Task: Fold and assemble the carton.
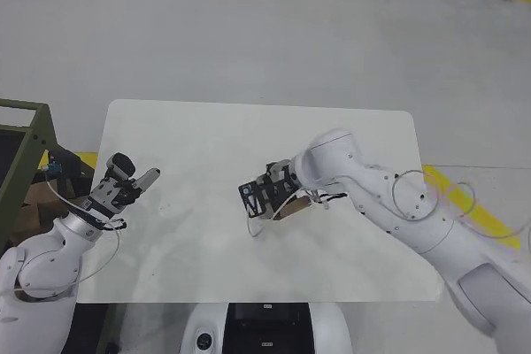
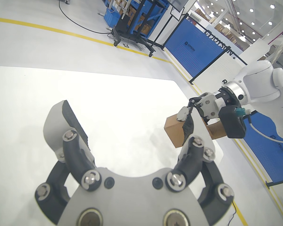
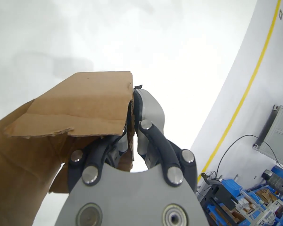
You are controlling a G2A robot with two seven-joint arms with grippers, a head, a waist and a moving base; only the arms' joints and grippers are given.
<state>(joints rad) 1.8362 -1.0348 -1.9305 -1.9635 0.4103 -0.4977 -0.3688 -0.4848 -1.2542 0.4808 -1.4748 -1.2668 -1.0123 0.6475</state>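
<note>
A small brown carton [image 1: 292, 208] is held up over the middle of the white table [image 1: 248, 133], partly under the right wrist. My right gripper [image 3: 131, 109] is shut on one cardboard wall of the carton [image 3: 80, 109], one finger inside and one outside; a loose flap hangs over the opening. The left wrist view has the carton [image 2: 176, 128] farther off, with the right gripper [image 2: 187, 114] on its upper edge. My left gripper [image 2: 129, 123] is open and holds nothing, hovering over the table's left side [image 1: 133, 184], well apart from the carton.
A green-framed cart [image 1: 13, 150] with cardboard pieces stands off the table's left edge. Yellow floor tape [image 1: 465, 199] runs past the table's right side. Bare tabletop lies between the two grippers and toward the far edge.
</note>
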